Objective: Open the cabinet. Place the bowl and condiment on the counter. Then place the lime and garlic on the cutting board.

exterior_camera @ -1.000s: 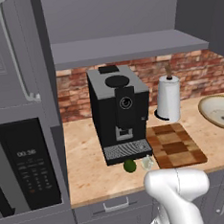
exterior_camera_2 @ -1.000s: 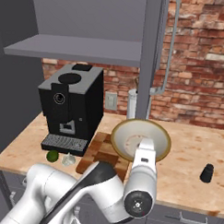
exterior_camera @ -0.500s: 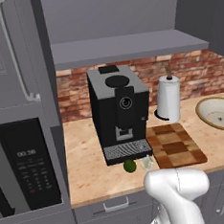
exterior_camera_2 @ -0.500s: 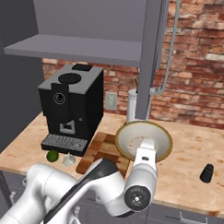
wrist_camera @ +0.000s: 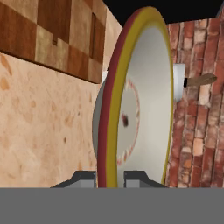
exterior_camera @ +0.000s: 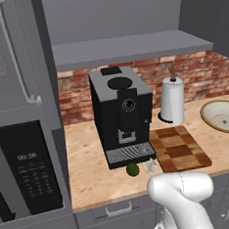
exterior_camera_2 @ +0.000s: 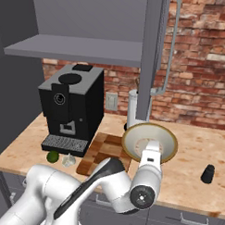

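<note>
The wide shallow cream bowl with a tan-brown rim (exterior_camera_2: 149,142) is held at centre right of the right base view, above the beige speckled stone counter (exterior_camera_2: 191,157), just right of the rectangular checkered brown wooden cutting board (exterior_camera_2: 102,152). The two-finger gripper (wrist_camera: 110,178) is clenched on the near rim of the bowl: in the hand view the rim runs edge-on up the middle of the frame, and the two dark finger tips (wrist_camera: 85,178) stand either side of it at the bottom. In the left base view the bowl is at the right edge, held above the counter to the right of the board. The small slim black condiment bottle (exterior_camera_2: 207,173) stands upright on the counter at the right of the right base view, well apart from the bowl. The small round dark-green lime (exterior_camera: 133,169) and the small whitish lumpy garlic bulb (exterior_camera: 150,166) lie side by side on the counter at lower centre of the left base view, just in front of the black coffee machine (exterior_camera: 122,115) and just left of the board, not on it. The grey wall cabinet (exterior_camera_2: 153,51) stands open; its door is seen edge-on at upper centre of the right base view. The white paper-towel roll with a wooden knob (exterior_camera: 172,100) stands upright behind the board.
</note>
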Motion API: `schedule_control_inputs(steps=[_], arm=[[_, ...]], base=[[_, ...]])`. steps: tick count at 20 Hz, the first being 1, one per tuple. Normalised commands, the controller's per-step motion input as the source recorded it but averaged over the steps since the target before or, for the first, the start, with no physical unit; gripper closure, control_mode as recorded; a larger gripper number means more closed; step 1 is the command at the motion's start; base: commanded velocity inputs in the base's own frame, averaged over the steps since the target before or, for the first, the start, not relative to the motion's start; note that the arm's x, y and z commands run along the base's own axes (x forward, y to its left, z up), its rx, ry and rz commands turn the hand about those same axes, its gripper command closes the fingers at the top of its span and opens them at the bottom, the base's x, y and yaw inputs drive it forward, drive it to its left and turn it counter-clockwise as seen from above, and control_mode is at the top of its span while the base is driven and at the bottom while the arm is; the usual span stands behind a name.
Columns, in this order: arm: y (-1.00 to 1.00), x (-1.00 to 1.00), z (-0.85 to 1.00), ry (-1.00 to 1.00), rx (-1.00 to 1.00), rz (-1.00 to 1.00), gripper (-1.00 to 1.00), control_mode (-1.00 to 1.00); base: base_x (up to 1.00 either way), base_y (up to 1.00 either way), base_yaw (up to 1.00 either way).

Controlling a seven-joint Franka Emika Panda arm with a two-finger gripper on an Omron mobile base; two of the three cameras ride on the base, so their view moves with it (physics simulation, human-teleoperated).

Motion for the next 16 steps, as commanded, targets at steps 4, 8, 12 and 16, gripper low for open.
schedule_control_inputs(steps=[4,8,12,16], arm=[[-0.26,0.13,-0.14,0.00,0.00,0.00,1.00,-1.00],[-0.22,0.13,-0.12,0.00,0.00,0.00,1.00,-1.00],[-0.14,0.18,-0.14,0.00,0.00,0.00,1.00,-1.00],[-0.10,0.22,-0.21,0.00,0.00,0.00,1.00,-1.00]], base=[[0.00,0.00,0.00],[0.00,0.00,0.00],[0.00,0.00,0.00],[0.00,0.00,0.00]])
